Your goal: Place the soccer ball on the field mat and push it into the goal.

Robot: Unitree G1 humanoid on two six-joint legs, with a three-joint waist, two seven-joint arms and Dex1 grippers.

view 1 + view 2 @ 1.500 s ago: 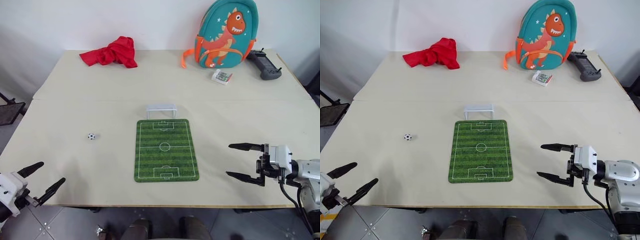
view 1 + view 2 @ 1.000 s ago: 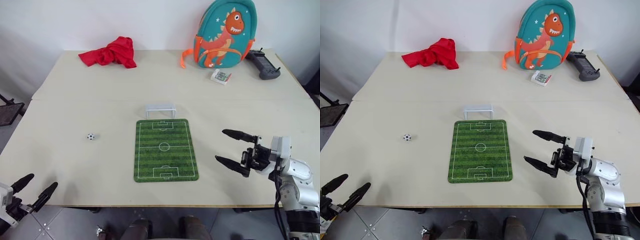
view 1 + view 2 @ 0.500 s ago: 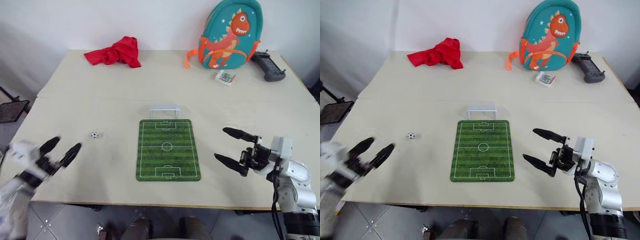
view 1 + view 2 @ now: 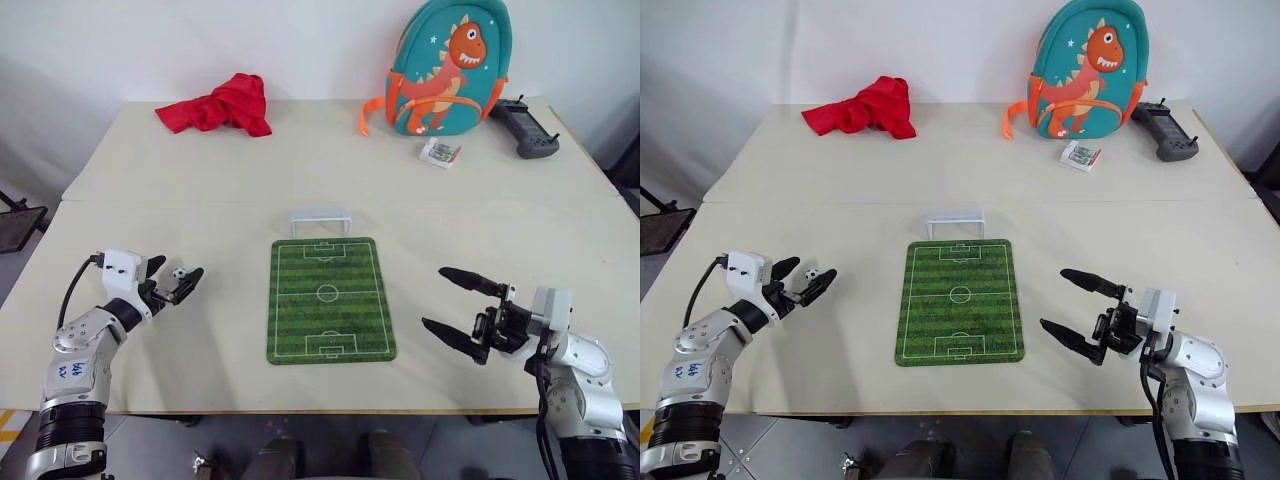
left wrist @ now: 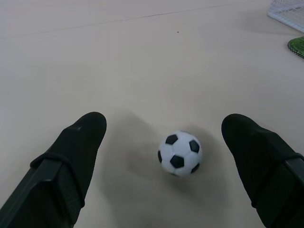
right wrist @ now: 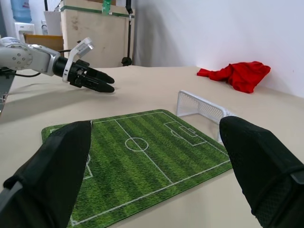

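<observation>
With the soccer ball (image 5: pixel 180 153) lying on the bare desk (image 4: pixel 300 170) at mid-left of the head view, left of the field mat (image 4: pixel 330 299) and off it, the left gripper (image 4: pixel 172 282) is set level with its jaws released wide, one on each side of the ball and neither touching it. That looks like the lineup for a pinch, so the pickup step is likely in hand and nothing is on the mat yet. The right gripper (image 4: pixel 458 313) hangs at lower right, just beside the mat's right edge, jaws also released and empty, probably waiting to do the push. The goal (image 4: pixel 321 220) stands at the mat's far end, mouth facing the pitch.

Around: a red cloth (image 4: pixel 214 106) at upper left, a teal dinosaur backpack (image 4: pixel 446 69) at upper right, a small packet (image 4: pixel 441 152) in front of it, a black controller (image 4: pixel 524 128) at the far right. All sit well apart from the ball and mat; nothing blocks the path from ball to mat or from mat to goal.
</observation>
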